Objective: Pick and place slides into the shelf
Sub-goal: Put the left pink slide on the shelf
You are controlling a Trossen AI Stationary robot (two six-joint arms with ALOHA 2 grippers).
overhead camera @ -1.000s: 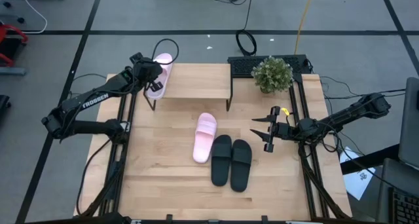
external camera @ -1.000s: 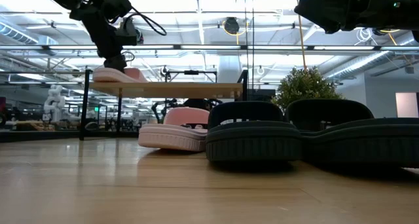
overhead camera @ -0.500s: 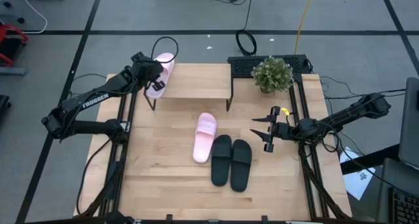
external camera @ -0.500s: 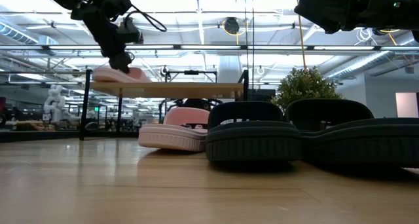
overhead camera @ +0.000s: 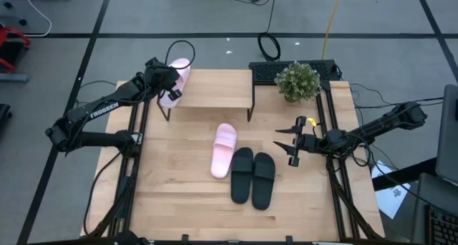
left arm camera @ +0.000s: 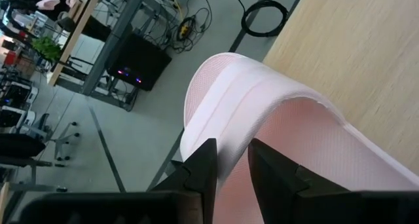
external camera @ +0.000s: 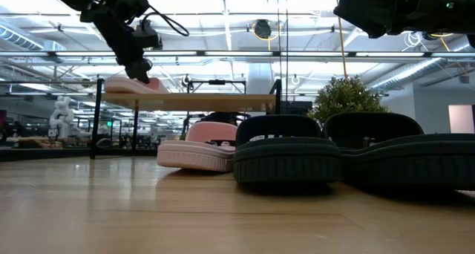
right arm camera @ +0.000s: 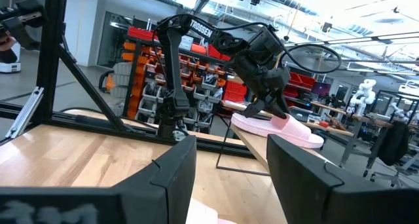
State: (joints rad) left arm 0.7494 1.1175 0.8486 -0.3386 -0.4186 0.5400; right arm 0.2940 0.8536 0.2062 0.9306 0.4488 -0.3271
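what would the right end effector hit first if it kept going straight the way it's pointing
Probably nothing on the table soon: the right end effector is open and points left, above the black slides. Far along that line stand the shelf and left end effector; depth is unclear.

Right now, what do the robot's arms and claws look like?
Both arms are dark, thin and jointed. The left arm has white TROSSEN lettering and a looping black cable near its left claw. The right claw has two dark pointed fingers and a small yellow part.
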